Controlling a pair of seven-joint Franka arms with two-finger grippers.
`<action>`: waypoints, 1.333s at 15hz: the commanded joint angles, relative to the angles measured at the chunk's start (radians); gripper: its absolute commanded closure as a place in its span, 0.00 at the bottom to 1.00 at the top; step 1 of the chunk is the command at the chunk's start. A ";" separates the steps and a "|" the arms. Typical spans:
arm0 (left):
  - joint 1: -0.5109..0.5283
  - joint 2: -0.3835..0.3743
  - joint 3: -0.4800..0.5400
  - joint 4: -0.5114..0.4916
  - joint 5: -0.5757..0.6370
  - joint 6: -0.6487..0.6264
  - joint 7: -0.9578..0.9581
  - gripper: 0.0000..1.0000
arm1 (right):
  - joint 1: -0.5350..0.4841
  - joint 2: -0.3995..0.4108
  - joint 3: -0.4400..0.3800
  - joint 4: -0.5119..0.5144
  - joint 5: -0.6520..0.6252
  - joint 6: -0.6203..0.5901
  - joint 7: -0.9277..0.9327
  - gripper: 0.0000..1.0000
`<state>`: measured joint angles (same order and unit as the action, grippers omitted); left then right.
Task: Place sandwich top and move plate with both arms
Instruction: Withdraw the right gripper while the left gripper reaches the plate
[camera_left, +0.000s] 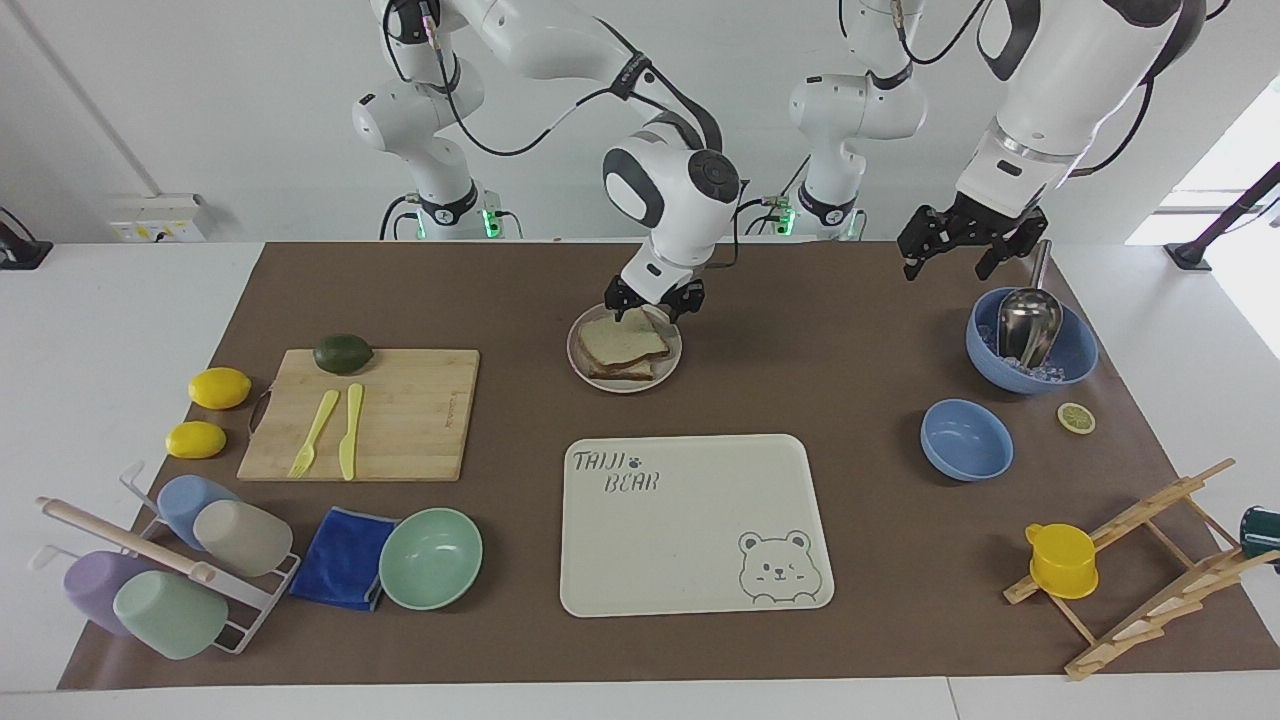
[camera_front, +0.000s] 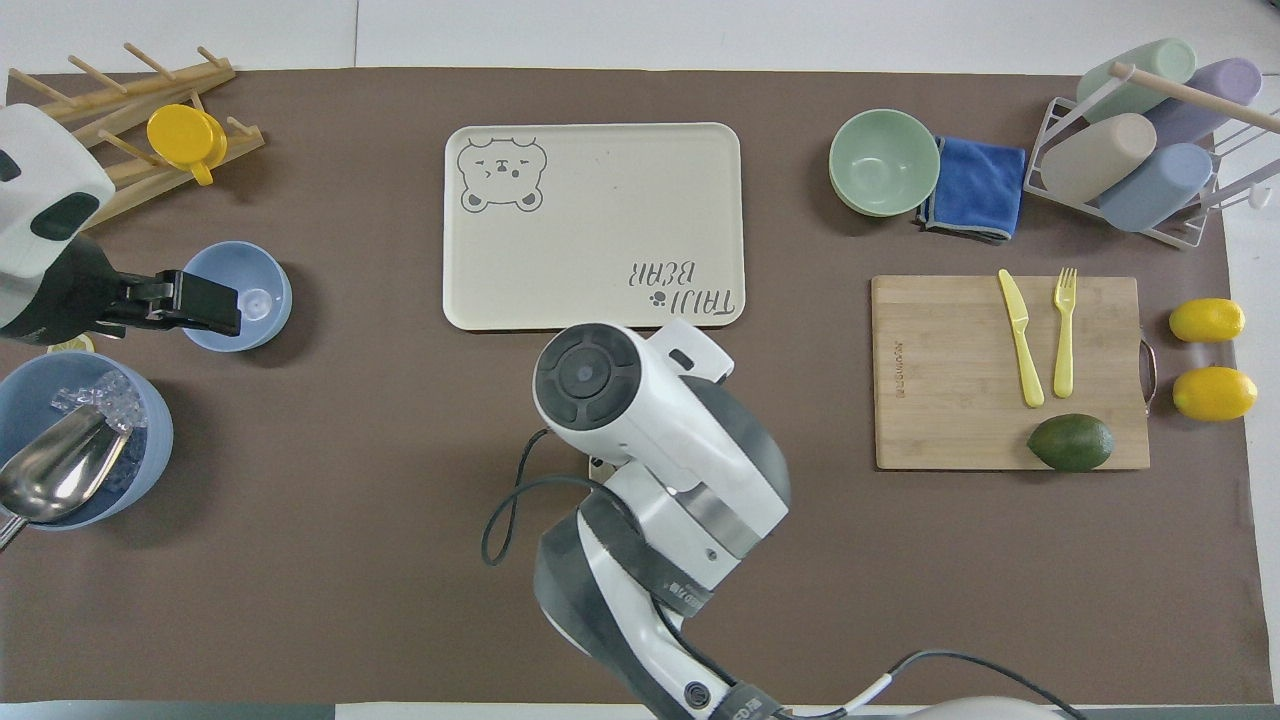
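The sandwich top (camera_left: 622, 340), a plain bread slice, lies flat and a little skewed on the lower slices on the small round plate (camera_left: 672, 362). My right gripper (camera_left: 653, 305) is open just above the slice's edge nearest the robots, and its fingers straddle that corner without holding it. In the overhead view the right arm (camera_front: 640, 400) hides the plate and the sandwich. My left gripper (camera_left: 962, 255) waits open and empty in the air over the blue bowls at the left arm's end; it also shows in the overhead view (camera_front: 225, 305).
The cream bear tray (camera_left: 690, 520) lies farther from the robots than the plate. A blue bowl with ice and a metal scoop (camera_left: 1075, 355), a small blue bowl (camera_left: 965, 440) and a lemon slice (camera_left: 1076, 418) are below the left gripper. A cutting board (camera_left: 400, 420) is toward the right arm's end.
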<state>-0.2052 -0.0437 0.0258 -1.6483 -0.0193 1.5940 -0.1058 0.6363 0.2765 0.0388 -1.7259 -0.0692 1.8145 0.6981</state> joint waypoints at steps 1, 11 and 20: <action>0.003 -0.057 -0.006 -0.109 -0.007 0.078 -0.005 0.00 | -0.150 -0.104 0.009 -0.024 0.058 -0.020 -0.109 0.00; -0.222 -0.071 -0.015 -0.450 -0.126 0.417 -0.172 0.00 | -0.513 -0.243 -0.002 0.002 0.132 -0.188 -0.445 0.00; -0.468 0.031 -0.015 -0.663 -0.157 0.768 -0.313 0.00 | -0.528 -0.284 -0.171 0.028 0.086 -0.281 -0.844 0.00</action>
<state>-0.6332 -0.0078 -0.0073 -2.2686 -0.1528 2.3023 -0.4096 0.0794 0.0013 -0.0943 -1.7081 0.0347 1.5526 -0.0652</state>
